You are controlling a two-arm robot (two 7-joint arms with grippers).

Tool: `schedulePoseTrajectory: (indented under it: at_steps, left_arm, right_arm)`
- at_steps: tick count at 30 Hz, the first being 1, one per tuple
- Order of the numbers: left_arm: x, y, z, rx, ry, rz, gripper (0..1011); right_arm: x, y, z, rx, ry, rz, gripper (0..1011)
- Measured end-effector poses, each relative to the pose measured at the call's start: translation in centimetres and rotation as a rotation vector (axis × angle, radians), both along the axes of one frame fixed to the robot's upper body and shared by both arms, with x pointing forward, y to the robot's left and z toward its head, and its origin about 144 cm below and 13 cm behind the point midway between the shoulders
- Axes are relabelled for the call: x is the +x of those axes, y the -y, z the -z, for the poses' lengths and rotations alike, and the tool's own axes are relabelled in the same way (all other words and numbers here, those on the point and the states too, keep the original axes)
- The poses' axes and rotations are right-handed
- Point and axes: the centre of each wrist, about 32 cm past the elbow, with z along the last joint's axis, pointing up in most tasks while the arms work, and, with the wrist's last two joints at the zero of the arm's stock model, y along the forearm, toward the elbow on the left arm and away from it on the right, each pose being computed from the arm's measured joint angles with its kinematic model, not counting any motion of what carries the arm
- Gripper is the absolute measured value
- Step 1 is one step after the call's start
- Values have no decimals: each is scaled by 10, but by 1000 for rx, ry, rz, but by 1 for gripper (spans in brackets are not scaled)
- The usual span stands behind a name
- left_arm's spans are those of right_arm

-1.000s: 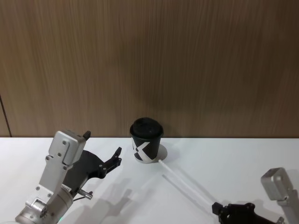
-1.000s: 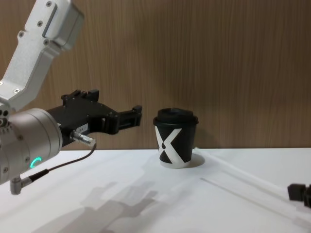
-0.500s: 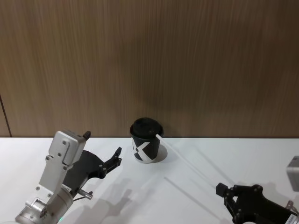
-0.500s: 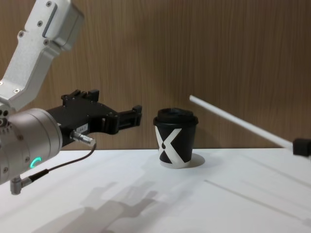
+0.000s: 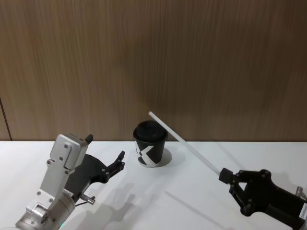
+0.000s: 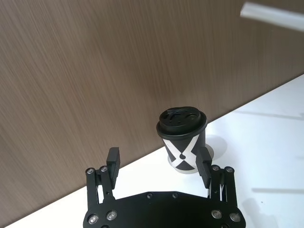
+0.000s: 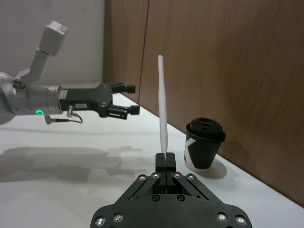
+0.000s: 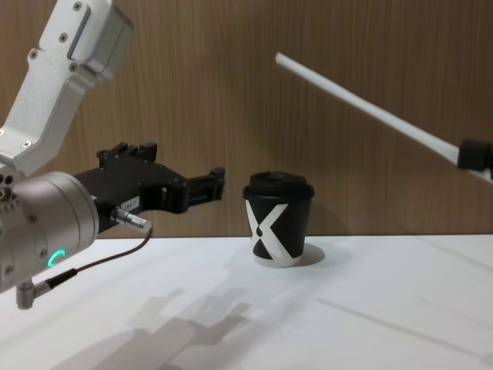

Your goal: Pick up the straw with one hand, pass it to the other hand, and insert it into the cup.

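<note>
Aloft, the straw (image 5: 184, 142) juts from the right gripper (image 5: 226, 176), clamped by its end.

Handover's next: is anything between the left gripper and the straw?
Nothing visible. The straw, shut in the right gripper, slants in the air with its free end high over the cup. The open left gripper hovers left of the cup, lower; only air lies between them.

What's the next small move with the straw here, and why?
Probably swing the right gripper leftward, bringing the straw to the left gripper: the right one is shut on the straw's end in mid-air, and the left hangs open beside the cup.
</note>
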Motion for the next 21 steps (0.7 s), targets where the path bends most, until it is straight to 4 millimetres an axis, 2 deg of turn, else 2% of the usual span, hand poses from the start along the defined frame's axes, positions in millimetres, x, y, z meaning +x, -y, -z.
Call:
schedulePoseTrajectory:
  at_steps: [21]
  left_arm:
    - [0,0,0,0,0,0,1003]
  right_arm:
    - [22,-18,-15,54,77,-128,6]
